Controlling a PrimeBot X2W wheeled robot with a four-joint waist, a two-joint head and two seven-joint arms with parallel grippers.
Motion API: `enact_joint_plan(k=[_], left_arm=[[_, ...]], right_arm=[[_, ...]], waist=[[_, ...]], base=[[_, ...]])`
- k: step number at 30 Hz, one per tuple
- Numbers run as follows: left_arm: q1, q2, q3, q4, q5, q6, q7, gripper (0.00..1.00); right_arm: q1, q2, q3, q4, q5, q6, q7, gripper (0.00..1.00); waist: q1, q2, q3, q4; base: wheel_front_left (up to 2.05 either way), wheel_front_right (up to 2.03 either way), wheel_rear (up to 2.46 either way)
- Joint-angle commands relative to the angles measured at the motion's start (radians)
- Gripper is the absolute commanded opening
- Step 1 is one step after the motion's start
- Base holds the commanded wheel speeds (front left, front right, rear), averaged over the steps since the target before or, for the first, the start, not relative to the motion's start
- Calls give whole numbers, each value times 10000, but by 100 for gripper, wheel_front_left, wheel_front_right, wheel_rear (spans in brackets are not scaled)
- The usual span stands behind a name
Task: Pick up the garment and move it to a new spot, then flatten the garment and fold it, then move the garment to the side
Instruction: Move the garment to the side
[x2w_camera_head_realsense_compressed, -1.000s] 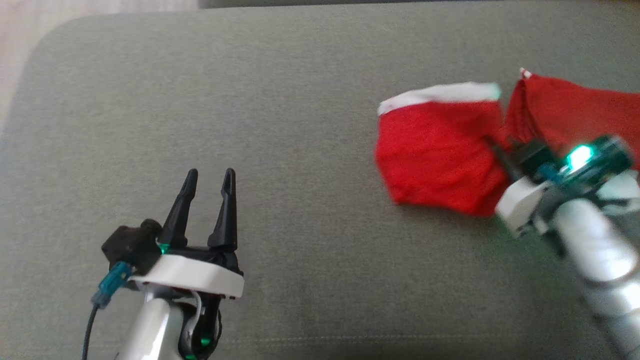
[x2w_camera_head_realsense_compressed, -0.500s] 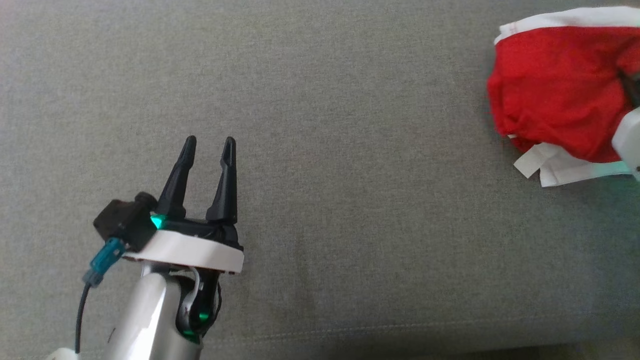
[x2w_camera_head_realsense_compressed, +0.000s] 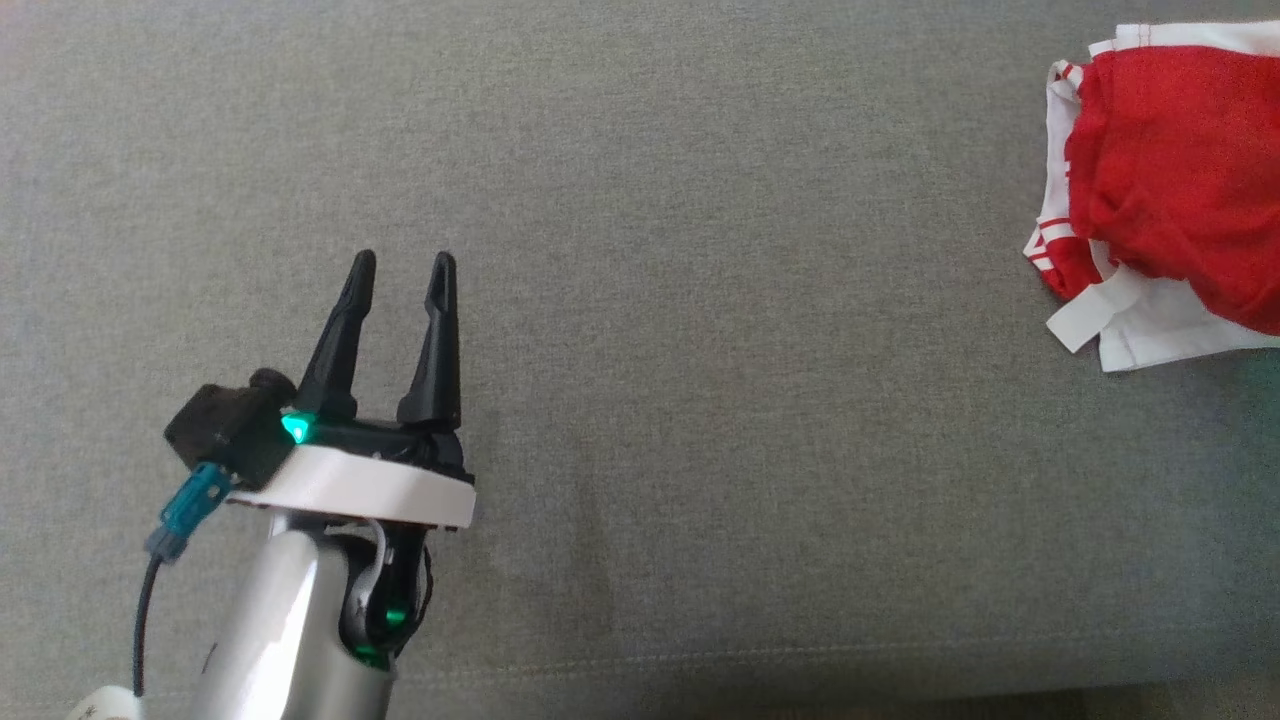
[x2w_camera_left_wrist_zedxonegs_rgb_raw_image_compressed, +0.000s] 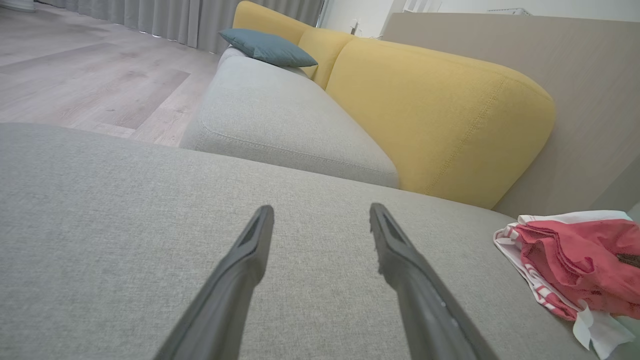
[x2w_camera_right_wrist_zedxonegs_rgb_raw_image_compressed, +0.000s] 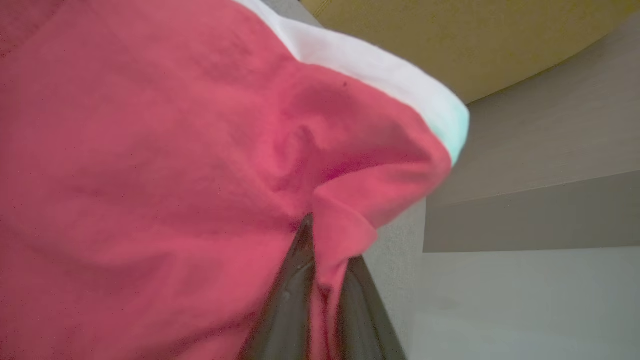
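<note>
The garment (x2w_camera_head_realsense_compressed: 1170, 170) is red with white trim and lies bunched at the far right of the grey cushion (x2w_camera_head_realsense_compressed: 700, 300), running past the head view's right edge. It also appears at the right of the left wrist view, the garment (x2w_camera_left_wrist_zedxonegs_rgb_raw_image_compressed: 575, 255) rumpled on the cushion. In the right wrist view my right gripper (x2w_camera_right_wrist_zedxonegs_rgb_raw_image_compressed: 325, 250) is shut on a fold of the red garment (x2w_camera_right_wrist_zedxonegs_rgb_raw_image_compressed: 150, 175), the cloth pinched between its dark fingers. My left gripper (x2w_camera_head_realsense_compressed: 400, 265) hovers open over the lower left of the cushion, far from the garment, with nothing between its fingers.
A yellow sofa backrest (x2w_camera_left_wrist_zedxonegs_rgb_raw_image_compressed: 440, 110) and another grey seat cushion (x2w_camera_left_wrist_zedxonegs_rgb_raw_image_compressed: 280, 120) with a blue pillow (x2w_camera_left_wrist_zedxonegs_rgb_raw_image_compressed: 267, 47) stand beyond the work cushion. Wooden floor (x2w_camera_left_wrist_zedxonegs_rgb_raw_image_compressed: 75, 75) lies to the left. The cushion's front seam (x2w_camera_head_realsense_compressed: 800, 655) runs along the bottom of the head view.
The head camera has shifted, so the picture slid. The garment sits further right; the right arm has left the head view. My left gripper stays open.
</note>
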Motion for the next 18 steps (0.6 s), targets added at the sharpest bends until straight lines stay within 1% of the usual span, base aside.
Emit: enact_joint_plan(k=[1,7,8,9,10,11,12,15,18], left_arm=[[-283,75,359,-312,57,-75,-51,100],[-364,75,298,-301,53,-91,-51,100],[-368,75,290,-301,54,-94,-51,100],[-369,75,284,-298,56,-98,-51,100],[-367,75,282,-291,60,-100,-51,100],[-363,75,287,-281,67,-101,-51,100],[-363,75,287,-281,67,-101,-51,100],[-340,75,323,-232,96,-109,-51,100],[-300,75,341,-179,100,-118,-51,100]], right_arm=[[203,-390,-252,-472,-125,63,123,0],[552,-253,-670,-957,-229,63,298,0],[585,-180,-801,-1023,-250,63,290,12],[625,-109,-928,-1074,-282,63,271,49],[674,-17,-1044,-1117,-290,63,265,90],[715,103,-1185,-1166,-281,63,269,100],[715,103,-1185,-1166,-281,63,269,100],[807,471,-1597,-1293,-277,63,333,100],[839,630,-1724,-1488,-446,63,319,100]], waist=[[0,0,29,-3],[0,0,74,7],[0,0,76,10],[0,0,73,13],[0,0,68,15],[0,0,60,14],[0,0,60,14],[0,0,8,15],[0,0,-103,21]], base=[[0,0,0],[0,0,0],[0,0,0],[0,0,0],[0,0,0],[0,0,0],[0,0,0],[0,0,0],[0,0,0]])
